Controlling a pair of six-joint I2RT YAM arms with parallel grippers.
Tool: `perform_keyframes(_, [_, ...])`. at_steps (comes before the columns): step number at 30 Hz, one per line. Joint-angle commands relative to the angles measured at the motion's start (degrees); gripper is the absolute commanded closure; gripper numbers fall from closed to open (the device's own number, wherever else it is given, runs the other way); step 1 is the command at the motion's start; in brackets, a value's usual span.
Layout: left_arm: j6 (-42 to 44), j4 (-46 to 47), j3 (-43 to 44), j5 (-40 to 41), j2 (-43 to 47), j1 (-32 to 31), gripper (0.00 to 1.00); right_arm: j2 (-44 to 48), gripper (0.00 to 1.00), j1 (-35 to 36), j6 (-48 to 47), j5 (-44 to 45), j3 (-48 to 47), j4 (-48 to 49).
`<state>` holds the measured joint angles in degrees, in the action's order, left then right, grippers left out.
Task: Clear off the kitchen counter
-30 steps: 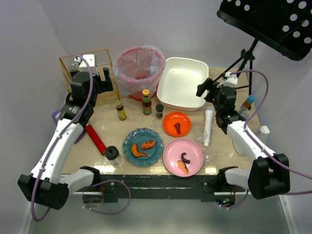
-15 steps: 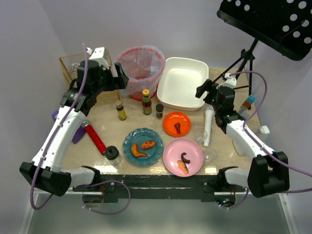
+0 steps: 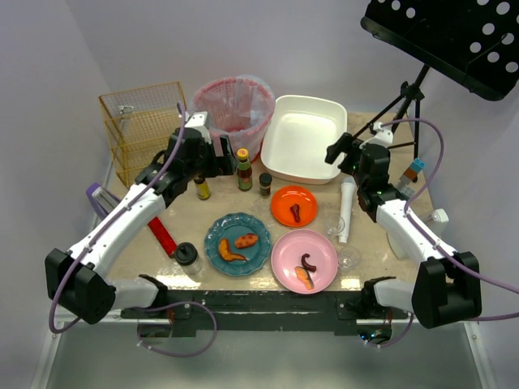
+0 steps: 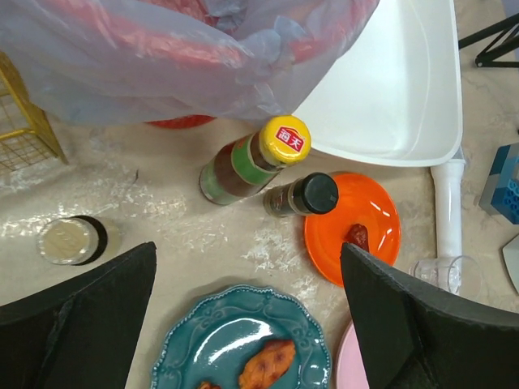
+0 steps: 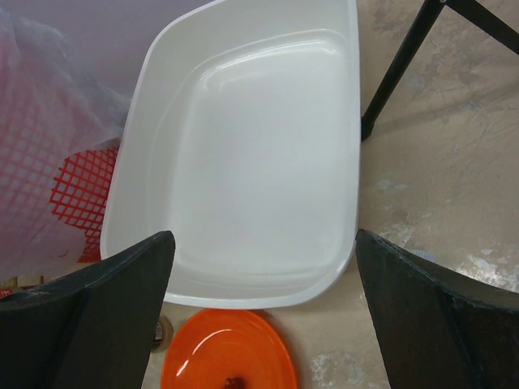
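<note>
L gripper (image 4: 247,253) centre-left in top view, jaws spread wide, just left of yellow-cap bottle (image 4: 253,159). R gripper (image 5: 263,243) upper right, jaws wide apart too, above white tub (image 5: 243,154). Kitchen counter (image 3: 185,215) fills mid-frame, w/ plates & bottles on it.

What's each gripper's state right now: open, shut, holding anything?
Left gripper: jaws open, holding nothing.
Right gripper: jaws open, holding nothing.
</note>
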<state>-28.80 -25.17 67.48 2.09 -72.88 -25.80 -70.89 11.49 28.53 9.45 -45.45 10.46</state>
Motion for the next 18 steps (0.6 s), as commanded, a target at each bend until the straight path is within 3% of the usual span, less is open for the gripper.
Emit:
perform_keyframes(1, [-2.3, 8.6, -2.4, 4.1, -1.7, -3.3, 0.00, 1.2, 0.02, -0.1, 0.6, -0.6, -1.9, 0.0])
perform_keyframes(11, [0.3, 15.3, -2.3, 13.3, -8.0, -7.9, 0.00, 3.1, 0.02, -0.1, -0.4, -0.9, -2.6, -2.5])
perform_keyframes(18, [3.5, 17.0, 0.2, 16.3, -13.9, -9.4, 0.12, 4.8, 0.02, 0.0, -0.8, -0.4, -1.7, -2.6])
